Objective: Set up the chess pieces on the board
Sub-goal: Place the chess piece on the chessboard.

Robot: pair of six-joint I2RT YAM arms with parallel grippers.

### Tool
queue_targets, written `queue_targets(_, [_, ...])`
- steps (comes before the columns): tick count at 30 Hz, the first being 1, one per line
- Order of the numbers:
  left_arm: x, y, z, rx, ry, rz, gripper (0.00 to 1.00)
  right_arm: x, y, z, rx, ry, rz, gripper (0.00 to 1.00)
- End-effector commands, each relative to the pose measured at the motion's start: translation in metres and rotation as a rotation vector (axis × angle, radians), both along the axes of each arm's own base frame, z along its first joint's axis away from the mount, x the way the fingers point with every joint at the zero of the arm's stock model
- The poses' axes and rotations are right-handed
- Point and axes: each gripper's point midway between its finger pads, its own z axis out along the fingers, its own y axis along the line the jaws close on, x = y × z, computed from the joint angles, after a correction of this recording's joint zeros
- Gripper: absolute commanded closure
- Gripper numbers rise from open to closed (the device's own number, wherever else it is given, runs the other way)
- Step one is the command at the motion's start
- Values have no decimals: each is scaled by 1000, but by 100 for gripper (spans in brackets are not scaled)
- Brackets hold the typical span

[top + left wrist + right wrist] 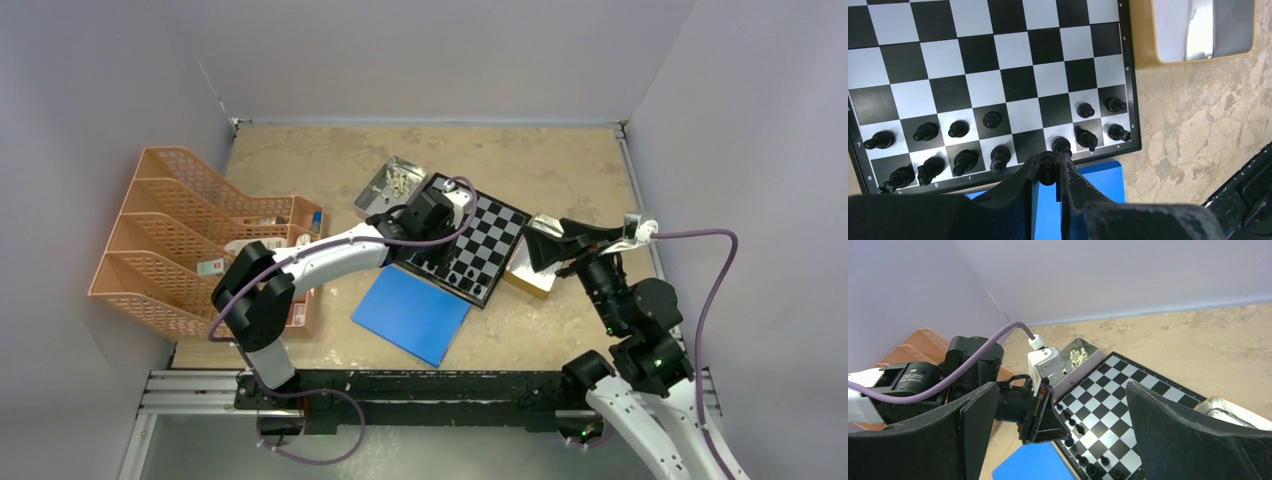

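Left wrist: piece [1047,171] within left pincer [1049,162]

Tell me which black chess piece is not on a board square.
The black piece pinched between the jaws of the left gripper; the others all sit on squares of the board.

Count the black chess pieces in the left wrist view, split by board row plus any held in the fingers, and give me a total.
Edge row of the board: 7 black pieces
Second row in: 6
Between the left fingers: 1 black piece
Total: 14
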Motion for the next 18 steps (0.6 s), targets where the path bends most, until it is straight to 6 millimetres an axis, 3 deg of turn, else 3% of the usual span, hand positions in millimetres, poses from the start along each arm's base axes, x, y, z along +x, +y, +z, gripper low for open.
queue_targets(1, [10, -8, 0, -27, -29, 22, 95, -4, -6, 16, 27, -36, -18, 1])
queue_targets(18, [9, -2, -24, 24, -12, 31, 95, -1, -3, 14, 16, -17, -14, 1])
